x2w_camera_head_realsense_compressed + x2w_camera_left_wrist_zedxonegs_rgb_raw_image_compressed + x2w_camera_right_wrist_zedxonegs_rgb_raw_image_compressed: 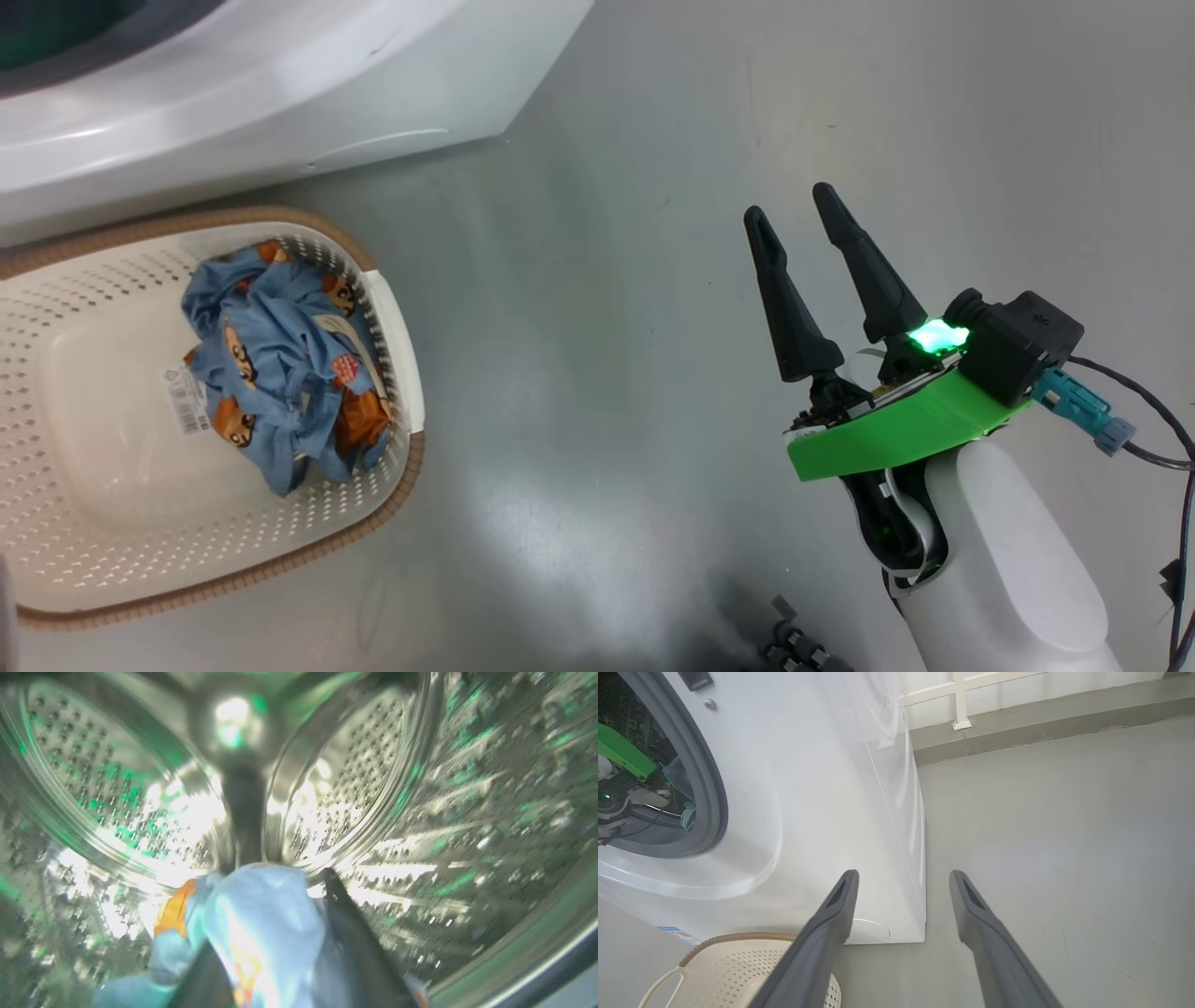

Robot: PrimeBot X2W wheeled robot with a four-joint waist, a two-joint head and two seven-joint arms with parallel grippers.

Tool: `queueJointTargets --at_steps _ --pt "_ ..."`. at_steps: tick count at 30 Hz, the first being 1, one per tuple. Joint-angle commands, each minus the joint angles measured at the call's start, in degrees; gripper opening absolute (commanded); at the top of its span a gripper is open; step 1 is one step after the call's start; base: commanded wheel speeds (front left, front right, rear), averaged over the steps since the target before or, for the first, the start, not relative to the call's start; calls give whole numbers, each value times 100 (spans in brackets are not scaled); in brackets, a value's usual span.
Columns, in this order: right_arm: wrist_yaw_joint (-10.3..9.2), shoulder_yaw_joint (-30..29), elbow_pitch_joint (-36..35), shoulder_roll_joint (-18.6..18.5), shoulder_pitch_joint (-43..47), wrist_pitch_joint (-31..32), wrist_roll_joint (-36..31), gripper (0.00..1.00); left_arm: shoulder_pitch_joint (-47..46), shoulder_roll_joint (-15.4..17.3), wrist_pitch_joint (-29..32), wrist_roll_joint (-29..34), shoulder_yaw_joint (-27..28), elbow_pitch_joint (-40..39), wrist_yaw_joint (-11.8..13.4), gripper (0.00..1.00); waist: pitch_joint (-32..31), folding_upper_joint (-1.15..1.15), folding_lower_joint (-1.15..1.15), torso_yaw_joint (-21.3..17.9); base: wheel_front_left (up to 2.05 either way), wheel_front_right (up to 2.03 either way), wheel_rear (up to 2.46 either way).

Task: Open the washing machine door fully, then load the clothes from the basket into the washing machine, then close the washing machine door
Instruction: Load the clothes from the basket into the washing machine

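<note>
Well inside the washing machine (808, 788), the left claw (275, 896) points into the steel drum (140, 788), a blue garment (261, 924) bunched between its fingers; whether it is gripping the cloth I cannot tell; the right claw (792, 205) hangs released at 2 o'clock over the floor (607, 280); more clothes (280, 364) lie in the basket (93, 280) at 9 o'clock.

Grey floor (653, 373) under washing machine (280, 93) and basket (401, 355).
</note>
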Motion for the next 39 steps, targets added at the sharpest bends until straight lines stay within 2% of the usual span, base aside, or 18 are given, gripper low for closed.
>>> queueJointTargets --at_steps 1,8,14,26,39 --pt "36 97 -95 37 95 -27 17 100 -60 165 -22 53 9 157 -12 100 -57 0 0 58 0 0 0" --pt "36 112 -65 40 70 -27 9 100 -172 69 -22 18 -116 782 -92 100 -197 0 0 168 0 0 0" --pt "36 103 -26 21 68 -27 0 100 36 -18 -22 -97 -93 826 -128 100 -399 0 0 265 0 0 0" --pt "36 -41 11 -155 103 -27 11 100 873 -167 -22 -134 -211 150 -141 100 -918 0 0 516 0 0 0" --pt "36 -57 140 -298 266 -27 88 100 2183 -281 -23 -264 -87 -740 -142 100 -1628 0 0 773 0 0 0"
